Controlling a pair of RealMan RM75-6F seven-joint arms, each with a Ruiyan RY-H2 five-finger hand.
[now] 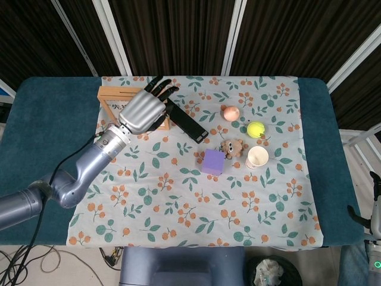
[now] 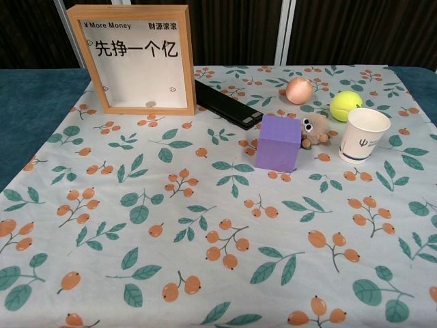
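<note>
My left hand [image 1: 143, 110] is raised well above the table, fingers spread and empty. In the head view it covers most of the wooden picture frame [image 1: 111, 96] and the near end of the black bar [image 1: 190, 124]. The chest view does not show the hand at all; there the frame [image 2: 136, 60] stands upright at the back left with the black bar [image 2: 227, 104] lying beside it. A purple block [image 1: 213, 161] sits mid-table. My right hand is seen at the right edge of the head view.
On the floral cloth [image 1: 196, 202], a small plush toy [image 1: 233, 147] lies by the purple block, beside a white paper cup [image 1: 257, 157]. Behind them are a yellow tennis ball [image 1: 256, 128] and a pinkish ball [image 1: 230, 112]. Dark teal table surface [image 1: 47, 131] flanks the cloth.
</note>
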